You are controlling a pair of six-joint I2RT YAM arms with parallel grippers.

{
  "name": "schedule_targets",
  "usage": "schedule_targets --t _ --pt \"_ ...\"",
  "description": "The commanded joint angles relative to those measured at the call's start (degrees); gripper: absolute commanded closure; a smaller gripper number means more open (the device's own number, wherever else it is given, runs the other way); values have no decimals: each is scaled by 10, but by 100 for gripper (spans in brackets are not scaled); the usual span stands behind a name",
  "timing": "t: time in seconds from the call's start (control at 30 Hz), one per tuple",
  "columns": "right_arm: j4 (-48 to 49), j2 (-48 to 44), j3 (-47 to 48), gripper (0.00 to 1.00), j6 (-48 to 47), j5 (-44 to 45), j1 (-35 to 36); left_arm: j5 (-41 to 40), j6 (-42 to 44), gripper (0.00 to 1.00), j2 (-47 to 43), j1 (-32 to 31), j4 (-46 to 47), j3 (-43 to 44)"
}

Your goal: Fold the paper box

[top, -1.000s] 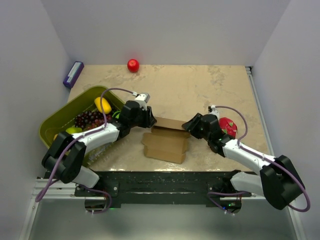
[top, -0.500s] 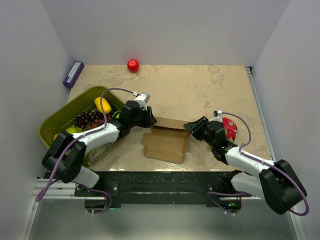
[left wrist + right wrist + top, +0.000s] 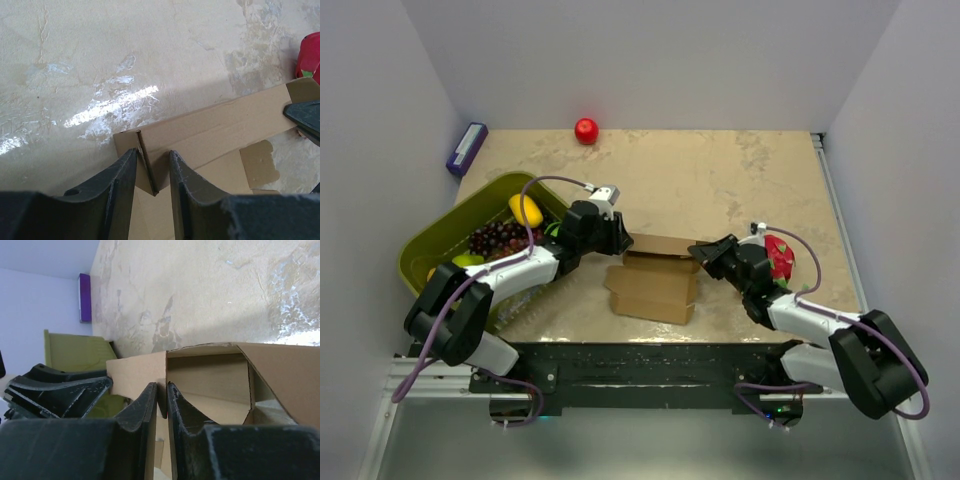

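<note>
while right claw [image 3: 161,388] pinches the paper box [image 3: 655,285] wall and left claw [image 3: 152,152] straddles its end flap, narrow, grip unclear, next: square the walls.

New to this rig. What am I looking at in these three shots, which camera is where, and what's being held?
Two robot arms are bolted at a table's near edge, each ending in a two-finger gripper. The wide picture comes from a fixed camera above and behind them; the other two look along each arm's own fingers. On the table lie a half-folded paper box, a green basket of fruit, a red ball, a purple block and a red object. The left gripper straddles one box flap, jaws apart; the right gripper pinches the opposite wall.
</note>
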Motion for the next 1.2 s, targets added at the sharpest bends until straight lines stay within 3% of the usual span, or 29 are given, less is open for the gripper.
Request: schedule_targets --t 0.0,0.07,0.1,0.2,0.3,0.37,0.5,0.63,0.8,1.03,1.17 --pt "20 -26 8 83 -11 -7 1 10 -7 64 15 1 -26 -2" --pt "-24 -43 14 74 -34 9 1 6 -8 64 16 1 -26 -2" --pt "-79 -63 25 59 -43 17 2 2 -9 64 16 1 -26 -2" --pt "-191 -98 48 37 -86 46 1 -3 -9 64 18 0 -30 0" --pt "-289 -149 58 35 -110 78 6 -8 -8 64 18 0 -31 0" --pt "-328 -190 56 36 -115 104 20 -10 -8 64 16 1 -32 0" --pt "-395 -232 54 60 -127 130 68 -12 -7 64 17 1 -32 3" --pt "-432 -195 84 77 -146 148 135 -13 -6 64 21 1 -34 5" --pt "-460 -112 132 83 -161 184 172 -15 -2 64 22 1 -38 7" --pt "-431 -34 139 84 -160 169 173 -21 3 65 17 0 -44 8" --pt "-465 6 157 89 -146 188 174 -25 6 65 16 1 -47 10"
